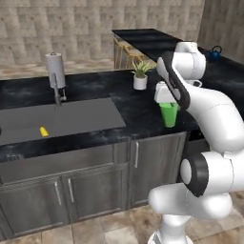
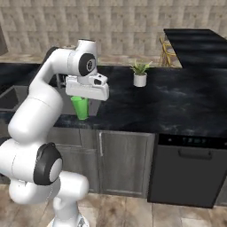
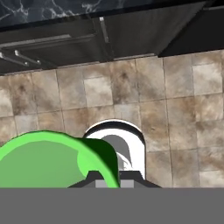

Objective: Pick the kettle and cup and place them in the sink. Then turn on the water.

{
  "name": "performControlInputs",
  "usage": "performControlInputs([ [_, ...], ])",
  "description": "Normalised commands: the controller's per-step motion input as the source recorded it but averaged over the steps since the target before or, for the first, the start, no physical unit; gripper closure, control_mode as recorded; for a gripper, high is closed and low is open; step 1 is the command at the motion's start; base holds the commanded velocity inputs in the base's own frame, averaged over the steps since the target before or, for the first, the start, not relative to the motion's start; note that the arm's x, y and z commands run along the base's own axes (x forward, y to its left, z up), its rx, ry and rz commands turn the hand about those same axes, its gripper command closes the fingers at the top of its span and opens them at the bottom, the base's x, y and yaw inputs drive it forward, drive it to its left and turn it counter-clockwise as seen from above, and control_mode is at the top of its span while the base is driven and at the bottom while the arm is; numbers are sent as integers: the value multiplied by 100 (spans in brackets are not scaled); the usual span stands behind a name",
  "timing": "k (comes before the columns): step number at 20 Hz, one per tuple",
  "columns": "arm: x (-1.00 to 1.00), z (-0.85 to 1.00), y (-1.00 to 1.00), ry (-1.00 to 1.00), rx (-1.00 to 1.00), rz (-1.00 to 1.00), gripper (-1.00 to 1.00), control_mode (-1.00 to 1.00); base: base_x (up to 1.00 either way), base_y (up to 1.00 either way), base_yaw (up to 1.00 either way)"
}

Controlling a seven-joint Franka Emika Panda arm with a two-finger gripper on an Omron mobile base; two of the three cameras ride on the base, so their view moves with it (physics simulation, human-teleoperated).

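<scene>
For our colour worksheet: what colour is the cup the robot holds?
Bright green. The cup shows best in the left base view.

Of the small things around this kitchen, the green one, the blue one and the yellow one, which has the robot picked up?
The bright green tapered cup, hanging under the tool. The dark-blue kettle sits on the far counter; the yellow object lies in the sink.

Bare table (image 1: 119, 102) lies between the cup (image 1: 168, 114) and the sink (image 1: 71, 119); the faucet (image 1: 57, 93) stands behind the basin, the plant pot (image 1: 140, 82) farther back.
</scene>
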Motion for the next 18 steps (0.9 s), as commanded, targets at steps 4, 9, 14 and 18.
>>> performControlInputs([
  [4,0,0,0,0,0,0,100,100,39,100,1],
  [9,0,0,0,0,0,0,100,100,53,100,6],
  [14,0,0,0,0,0,0,100,100,41,100,14],
  [18,0,0,0,0,0,0,100,100,33,100,15],
])
